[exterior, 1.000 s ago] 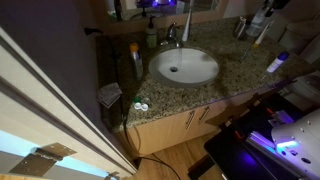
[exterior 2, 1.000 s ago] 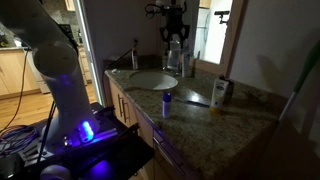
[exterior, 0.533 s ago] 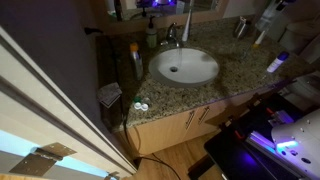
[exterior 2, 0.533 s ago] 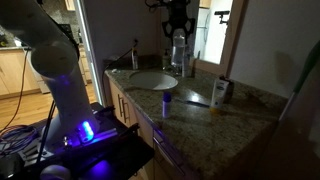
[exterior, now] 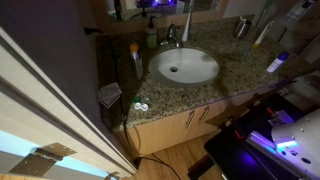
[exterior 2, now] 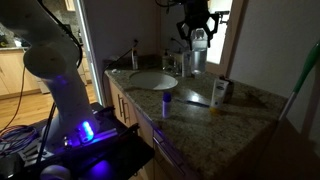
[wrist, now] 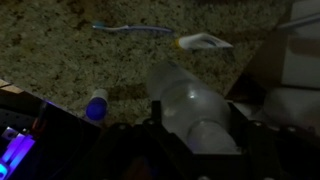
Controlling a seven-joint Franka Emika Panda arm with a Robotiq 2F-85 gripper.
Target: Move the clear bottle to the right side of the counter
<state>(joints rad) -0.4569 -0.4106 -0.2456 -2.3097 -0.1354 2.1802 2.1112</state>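
Observation:
My gripper (exterior 2: 197, 22) is shut on the neck end of the clear bottle (exterior 2: 199, 52), which hangs upright in the air above the granite counter (exterior 2: 190, 115), past the white oval sink (exterior 2: 152, 80). In the wrist view the see-through bottle (wrist: 185, 95) fills the space between my two dark fingers (wrist: 195, 118), with the speckled counter (wrist: 60, 60) below. In an exterior view the bottle is a pale slanted shape (exterior: 264, 32) at the counter's far right, beyond the sink (exterior: 184, 66).
Under the bottle lie a blue toothbrush (wrist: 130, 29), a toothpaste tube (wrist: 205, 42) and a small blue-capped bottle (wrist: 96, 105). A white container (exterior 2: 221, 92) stands by the wall. An orange-topped bottle (exterior: 134, 55), a green dispenser (exterior: 151, 37) and the faucet (exterior: 172, 35) stand around the sink.
My gripper has carried the clear bottle away from the sink and along the counter, and slightly higher. Nothing else has moved.

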